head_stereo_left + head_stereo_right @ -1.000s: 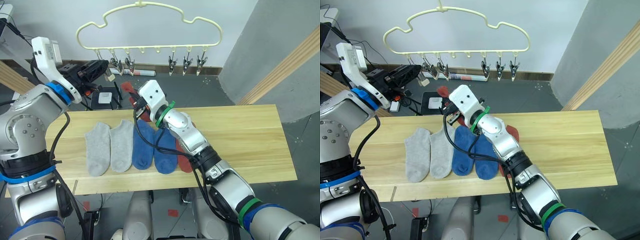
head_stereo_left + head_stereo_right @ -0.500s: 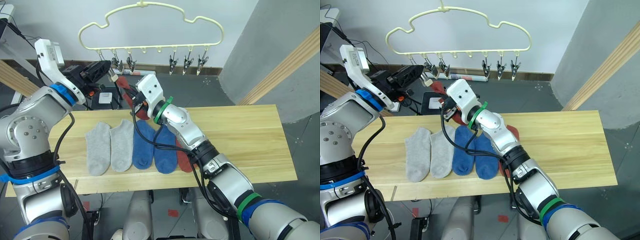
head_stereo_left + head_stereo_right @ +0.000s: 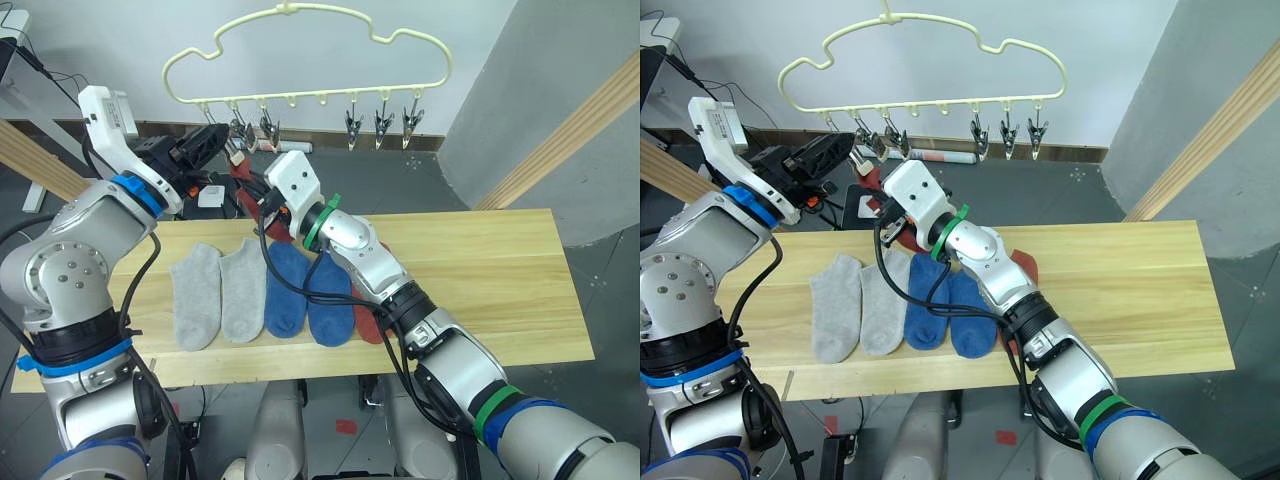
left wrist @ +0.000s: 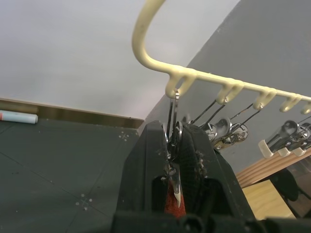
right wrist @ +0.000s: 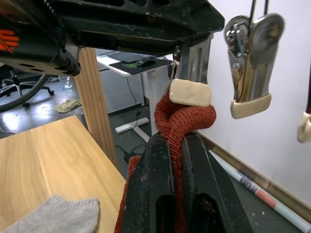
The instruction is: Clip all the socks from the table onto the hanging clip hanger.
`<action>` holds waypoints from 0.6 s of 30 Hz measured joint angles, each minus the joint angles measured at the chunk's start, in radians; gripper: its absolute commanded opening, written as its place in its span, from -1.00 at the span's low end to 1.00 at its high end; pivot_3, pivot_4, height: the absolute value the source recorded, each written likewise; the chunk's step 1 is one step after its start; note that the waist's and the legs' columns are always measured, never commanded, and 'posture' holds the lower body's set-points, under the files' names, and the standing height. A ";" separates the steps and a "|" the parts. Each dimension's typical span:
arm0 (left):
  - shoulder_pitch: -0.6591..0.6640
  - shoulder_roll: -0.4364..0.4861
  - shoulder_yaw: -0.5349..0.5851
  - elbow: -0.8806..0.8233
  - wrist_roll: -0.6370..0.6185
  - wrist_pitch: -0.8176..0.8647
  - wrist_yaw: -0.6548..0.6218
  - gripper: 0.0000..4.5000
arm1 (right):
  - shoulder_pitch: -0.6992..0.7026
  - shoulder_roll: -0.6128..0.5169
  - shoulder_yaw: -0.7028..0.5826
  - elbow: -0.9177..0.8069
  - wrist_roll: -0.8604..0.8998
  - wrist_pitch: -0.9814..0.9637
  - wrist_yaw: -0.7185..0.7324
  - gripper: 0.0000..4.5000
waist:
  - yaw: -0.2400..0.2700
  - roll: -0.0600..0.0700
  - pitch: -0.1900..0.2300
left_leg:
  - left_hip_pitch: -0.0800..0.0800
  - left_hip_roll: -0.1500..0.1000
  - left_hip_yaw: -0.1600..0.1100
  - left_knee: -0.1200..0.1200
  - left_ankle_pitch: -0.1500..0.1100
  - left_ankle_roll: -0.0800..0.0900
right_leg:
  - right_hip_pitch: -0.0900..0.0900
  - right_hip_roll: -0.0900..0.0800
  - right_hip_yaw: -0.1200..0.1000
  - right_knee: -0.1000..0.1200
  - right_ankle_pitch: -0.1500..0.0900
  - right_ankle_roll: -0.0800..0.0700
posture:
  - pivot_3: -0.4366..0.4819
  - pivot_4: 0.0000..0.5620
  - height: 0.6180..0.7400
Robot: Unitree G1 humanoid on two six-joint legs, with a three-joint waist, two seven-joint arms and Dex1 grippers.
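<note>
Up close, the right wrist view is showing the right gripper (image 5: 177, 160) pinching a red sock (image 5: 184, 119) and lifting its cuff against a clip (image 5: 190, 73), detail the head views are blurring. The left gripper (image 4: 176, 145) is squeezing that clip on the hanger (image 3: 300, 55). Five socks (image 3: 265, 290) are lying on the desk (image 3: 480, 270)

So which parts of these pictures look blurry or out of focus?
Left wrist view: the left gripper's black jaws are soft up close, while the clip hanger is sharper. Right wrist view: the red sock and clip are crisp; the room behind is slightly soft. Both eye views are evenly sharp across the table.
</note>
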State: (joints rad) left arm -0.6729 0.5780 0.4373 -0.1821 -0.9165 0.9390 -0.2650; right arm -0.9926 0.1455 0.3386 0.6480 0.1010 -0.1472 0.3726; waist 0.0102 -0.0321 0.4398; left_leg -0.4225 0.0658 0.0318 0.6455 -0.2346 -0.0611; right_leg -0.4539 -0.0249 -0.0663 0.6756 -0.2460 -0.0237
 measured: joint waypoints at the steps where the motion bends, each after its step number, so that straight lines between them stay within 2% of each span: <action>1: 0.001 0.000 0.000 0.000 -0.003 0.000 0.000 -0.93 | 0.000 0.000 0.000 0.000 0.000 -0.002 -0.002 -1.00 | 0.000 0.000 0.000 | 0.000 0.000 0.000 0.000 0.000 0.000 | 0.000 0.000 0.000 0.000 0.000 0.000 | 0.05 0.58 1.00; 8: 0.012 0.005 0.007 -0.005 -0.023 0.013 0.011 -0.93 | 0.000 0.000 0.000 0.000 0.000 -0.009 -0.004 -1.00 | 0.000 0.000 0.000 | 0.000 0.000 0.000 0.000 0.000 0.000 | 0.000 0.000 0.000 0.000 0.000 0.000 | 0.06 0.57 1.00; 10: 0.014 0.014 0.007 -0.005 -0.023 0.015 0.011 -0.61 | 0.000 0.000 0.000 0.000 0.000 -0.009 -0.004 -1.00 | 0.000 0.000 0.000 | 0.000 0.000 0.000 0.000 0.000 0.000 | 0.000 0.000 0.000 0.000 0.000 0.000 | 0.07 0.57 1.00; 15: 0.042 0.034 -0.002 -0.010 -0.022 0.016 -0.005 0.00 | 0.000 0.000 -0.001 0.000 0.000 -0.019 -0.008 -1.00 | 0.000 0.000 0.000 | 0.000 0.000 0.000 0.000 0.000 0.000 | 0.000 0.000 0.000 0.000 0.000 0.000 | 0.09 0.56 1.00; 16: 0.051 0.047 -0.007 -0.012 -0.021 0.016 -0.014 0.00 | 0.000 0.000 0.000 0.000 0.001 -0.020 -0.007 -1.00 | 0.000 0.000 0.000 | 0.000 0.000 0.000 0.000 0.000 0.000 | 0.000 0.000 0.000 0.000 0.000 0.000 | 0.09 0.56 1.00; 18: 0.059 0.065 -0.013 -0.020 -0.016 0.013 -0.033 0.01 | 0.000 0.000 -0.001 0.000 0.002 -0.019 -0.006 -0.71 | 0.001 0.000 0.000 | 0.000 0.000 0.000 0.000 0.000 0.000 | 0.000 0.000 0.000 0.001 0.000 0.000 | 0.10 0.57 1.00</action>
State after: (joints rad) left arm -0.6136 0.6432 0.4240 -0.2018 -0.9328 0.9525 -0.2981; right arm -0.9927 0.1456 0.3379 0.6481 0.1025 -0.1662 0.3661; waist 0.0110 -0.0322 0.4397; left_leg -0.4225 0.0660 0.0317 0.6455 -0.2345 -0.0613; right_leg -0.4543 -0.0249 -0.0665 0.6761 -0.2460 -0.0238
